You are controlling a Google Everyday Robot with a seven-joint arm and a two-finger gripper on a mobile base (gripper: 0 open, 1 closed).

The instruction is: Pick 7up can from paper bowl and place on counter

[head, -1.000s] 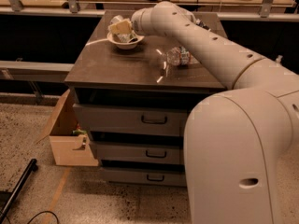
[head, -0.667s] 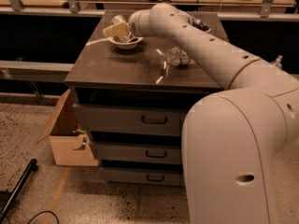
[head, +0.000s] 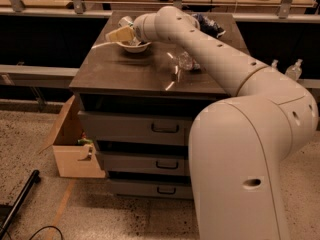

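Camera view, from my remote station: the robot's large cream-coloured arm [head: 235,84] fills the right side and reaches up and left across the flat glossy dark grey-brown counter [head: 130,71]. That counter tops a grey cabinet whose three handled drawers [head: 165,129] face me. An open brown cardboard box [head: 72,151] stands on the speckled floor against the cabinet's left side. On the counter's far right corner I note a crumpled dark blue bag [head: 209,25]. A clear plastic bottle [head: 187,61] lies on its side near mid-counter, partly hidden by the arm. The shallow round off-white paper bowl [head: 134,47] sits toward the far left of the counter. The tan-tipped gripper [head: 119,35] is directly over the bowl's left rim; I cannot tell whether it is spread or closed. A small silvery-green shape just behind the gripper, at the bowl's far edge, reads as the 7up can [head: 125,21]. It is not held.
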